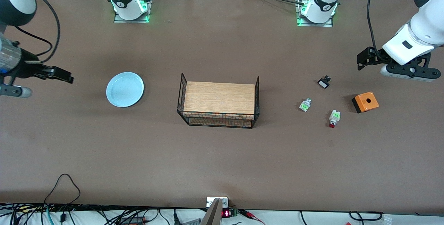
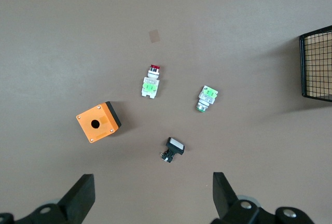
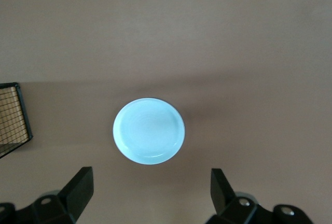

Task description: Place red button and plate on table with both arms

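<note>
The pale-blue plate [image 1: 125, 89] lies flat on the brown table [image 1: 222, 162] toward the right arm's end; it also shows in the right wrist view [image 3: 149, 130]. My right gripper [image 1: 62, 74] [image 3: 150, 190] hangs open and empty over bare table beside the plate. The red button [image 1: 334, 117], white with a green patch and a red cap, lies on the table toward the left arm's end; it also shows in the left wrist view [image 2: 151, 81]. My left gripper [image 1: 362, 58] [image 2: 153, 195] hangs open and empty over bare table near the small parts.
A wood-topped black wire basket [image 1: 218, 101] stands mid-table. Near the red button lie a green-patched part without red [image 1: 305, 104], a small black-and-white part [image 1: 324, 82] and an orange box with a hole [image 1: 365, 102]. Cables run along the table's front edge.
</note>
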